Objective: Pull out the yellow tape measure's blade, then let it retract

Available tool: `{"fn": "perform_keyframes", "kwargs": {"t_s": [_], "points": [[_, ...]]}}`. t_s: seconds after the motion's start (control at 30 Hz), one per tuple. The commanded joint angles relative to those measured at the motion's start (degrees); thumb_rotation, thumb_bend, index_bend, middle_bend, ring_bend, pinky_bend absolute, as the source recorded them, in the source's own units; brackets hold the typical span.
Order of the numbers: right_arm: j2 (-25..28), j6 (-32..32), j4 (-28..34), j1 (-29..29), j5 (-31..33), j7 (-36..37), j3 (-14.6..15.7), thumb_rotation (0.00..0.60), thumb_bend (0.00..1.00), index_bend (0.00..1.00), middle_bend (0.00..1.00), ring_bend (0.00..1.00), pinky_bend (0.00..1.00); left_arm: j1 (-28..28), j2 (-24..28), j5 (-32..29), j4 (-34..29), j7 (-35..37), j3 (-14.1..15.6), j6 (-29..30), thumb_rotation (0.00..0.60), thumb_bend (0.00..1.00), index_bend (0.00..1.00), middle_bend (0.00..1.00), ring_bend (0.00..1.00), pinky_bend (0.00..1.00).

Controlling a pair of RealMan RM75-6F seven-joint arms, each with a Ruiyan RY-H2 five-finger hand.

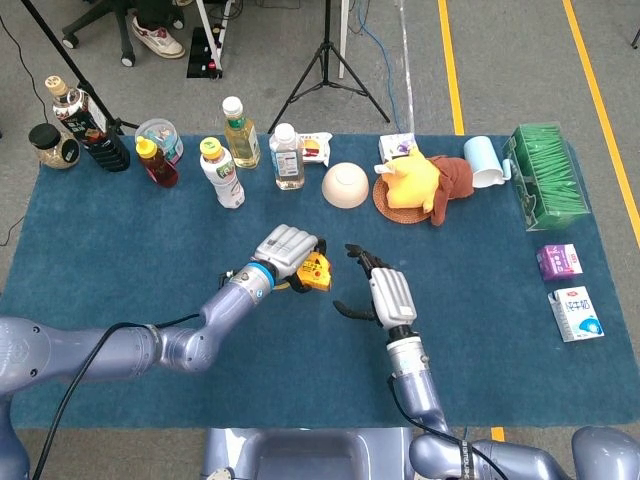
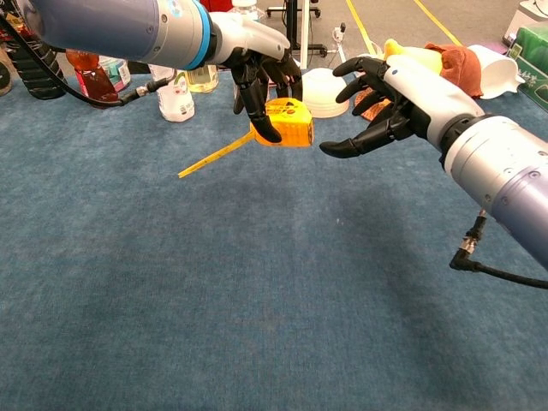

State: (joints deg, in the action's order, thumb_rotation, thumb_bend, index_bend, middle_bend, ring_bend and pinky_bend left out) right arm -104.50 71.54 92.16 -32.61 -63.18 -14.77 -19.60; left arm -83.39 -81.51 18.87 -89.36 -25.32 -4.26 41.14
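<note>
My left hand (image 1: pixel 285 250) (image 2: pixel 261 81) grips the yellow tape measure (image 1: pixel 316 270) (image 2: pixel 288 120) from above and holds it off the blue cloth. A short length of yellow blade (image 2: pixel 214 156) sticks out of the case, slanting down toward the lower left in the chest view. My right hand (image 1: pixel 385 290) (image 2: pixel 377 111) hangs just right of the case with its fingers spread and curved toward it, holding nothing. A small gap separates its fingertips from the case.
Along the far edge stand several bottles (image 1: pixel 222 172), a white bowl (image 1: pixel 346 185), a yellow plush toy (image 1: pixel 415 180) on a mat, a blue-and-white cup (image 1: pixel 484 160) and a green box (image 1: pixel 547 175). Two small cartons (image 1: pixel 575 312) lie at the right.
</note>
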Motion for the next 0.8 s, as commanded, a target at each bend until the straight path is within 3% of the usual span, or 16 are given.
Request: {"fn": "perform_keyframes", "kwargs": {"t_s": [0.03,0.8], "points": [[-0.6,0.6,-0.5,-0.2,0.4,-0.5,-0.2,0.544,0.22,0.12,0.22,0.25,0.29,-0.3,-0.3,-1.2,-0.3,-0.6,0.0,0.6,0.596,0.32,0.62,0.48,0.42,0.49],[-4.2,2.1,-3.1,-1.9,2.6,-3.7,-1.5,0.539,0.22,0.09,0.19,0.22,0.27,-0.8,-2.6,-6.8,0.5,-1.8,-2.0,1.9,0.588,0.32,0.62,0.48,0.42,0.49]]}}
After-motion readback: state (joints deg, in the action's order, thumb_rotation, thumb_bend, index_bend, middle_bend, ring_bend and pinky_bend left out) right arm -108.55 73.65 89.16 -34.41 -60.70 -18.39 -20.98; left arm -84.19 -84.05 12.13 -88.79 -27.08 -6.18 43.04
